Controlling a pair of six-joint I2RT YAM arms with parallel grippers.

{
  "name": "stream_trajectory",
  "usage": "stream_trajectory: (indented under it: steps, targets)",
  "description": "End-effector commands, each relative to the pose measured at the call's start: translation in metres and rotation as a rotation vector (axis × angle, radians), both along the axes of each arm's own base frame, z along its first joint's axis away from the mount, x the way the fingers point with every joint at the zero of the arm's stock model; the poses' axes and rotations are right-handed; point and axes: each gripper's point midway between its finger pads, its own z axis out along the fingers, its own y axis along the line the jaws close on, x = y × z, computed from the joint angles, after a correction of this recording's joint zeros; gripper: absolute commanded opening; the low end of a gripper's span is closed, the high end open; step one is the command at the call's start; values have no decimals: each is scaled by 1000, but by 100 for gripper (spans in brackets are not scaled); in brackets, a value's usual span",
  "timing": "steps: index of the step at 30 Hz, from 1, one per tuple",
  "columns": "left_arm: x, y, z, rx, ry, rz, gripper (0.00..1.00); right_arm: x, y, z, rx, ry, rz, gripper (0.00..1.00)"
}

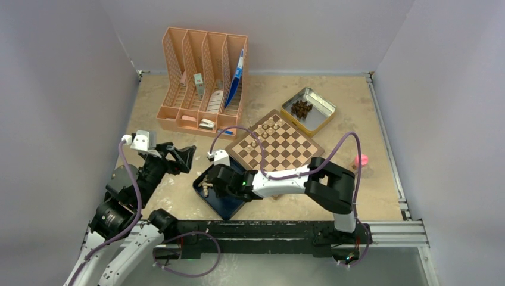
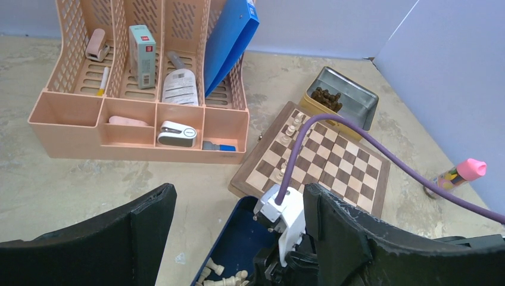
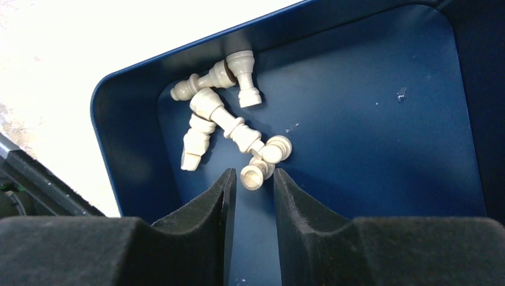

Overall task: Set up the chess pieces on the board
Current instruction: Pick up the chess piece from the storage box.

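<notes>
**A:** Now, what sits nearest the right gripper (image 3: 255,182)?

**B:** A pale piece (image 3: 254,175) standing on end, its round end right at the mouth of the jaws. The jaws stand narrow, with a slim gap between them. As far as I can see, the pads (image 3: 225,199) stop just short of the wood, so nothing is held.

**A:** How should the pick go?

**B:** I'd go a touch deeper so the pads take the body and not the rounded rim, which I'd expect to slip out. The heap lies against it, so a straight lift should avoid dragging a neighbour along.

**A:** And the heap?

**B:** The other chess pieces (image 3: 217,110) lie toppled together toward one corner of the dark blue tray (image 3: 405,131).

**A:** The arm's pose?

**B:** Seen from above, the right arm (image 1: 321,182) bends at the elbow and reaches left along the near table, wrist dipped into the tray. The left gripper (image 2: 238,196) hangs beside the tray, jaws wide apart and empty.

**A:** And the board?

**B:** The board (image 1: 289,152) lies just beyond the tray, turned cornerwise. A few pieces stand along its far-left edge, and most squares are bare, so much remains to be done.
</notes>
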Motion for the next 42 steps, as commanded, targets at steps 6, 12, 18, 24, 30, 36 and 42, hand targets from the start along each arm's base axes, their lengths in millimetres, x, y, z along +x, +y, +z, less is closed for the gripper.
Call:
stream_trajectory:
  steps: [6,12,18,24,30,36,42]
  targets:
    - [0,0,14,-5,-53,-7,78,12,6,14,10,-50,-51,25]
    - [0,0,14,-6,-50,-6,78,16,6,15,-2,-73,-56,27]
    - [-1,0,14,-5,-53,-9,78,15,3,18,0,-77,-51,29]
    - [-1,0,13,-5,-50,-10,78,18,7,21,0,-93,-43,32]
    - [-1,2,14,-3,-50,-2,78,17,7,26,17,-96,-34,29]
    - [-3,3,14,-5,-60,-1,78,18,10,29,21,-113,-24,28]
    - [-2,2,14,-1,-53,-3,78,24,9,41,14,-142,-39,15]
